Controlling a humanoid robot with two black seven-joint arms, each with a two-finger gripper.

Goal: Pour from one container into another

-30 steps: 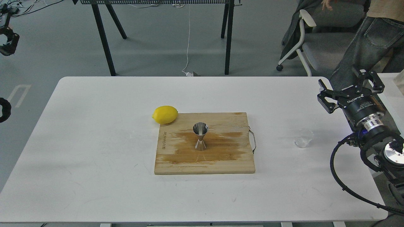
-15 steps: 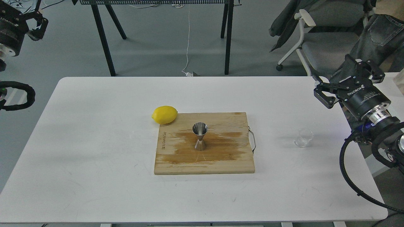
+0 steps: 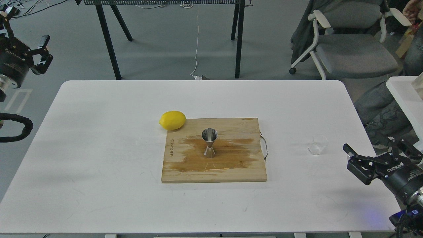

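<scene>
Standing: jigger (image 3: 210,142) upright on wooden board (image 3: 214,150), approx mid-board, wide mouth up, wet brown patch on the wood around its base.
Cup: clear cup (image 3: 318,144) on white table (image 3: 99,148), right of board, well apart from jigger; faint vs white top, contents can't tell.
R gripper: right gripper (image 3: 376,156) at table's right edge, below-right of cup, near it but not touching; fingers spread wide, nothing betw them.
L gripper: left gripper (image 3: 24,36) off table's far-left corner, over the floor, well apart from everything on top; fingers apart, holding nothing.
Lemon: lemon (image 3: 173,120) on board's back-left corner.
Board handle: metal loop on right edge, facing cup.
Bkgd: grey chair (image 3: 350,49) beyond table's far-right corner.
</scene>
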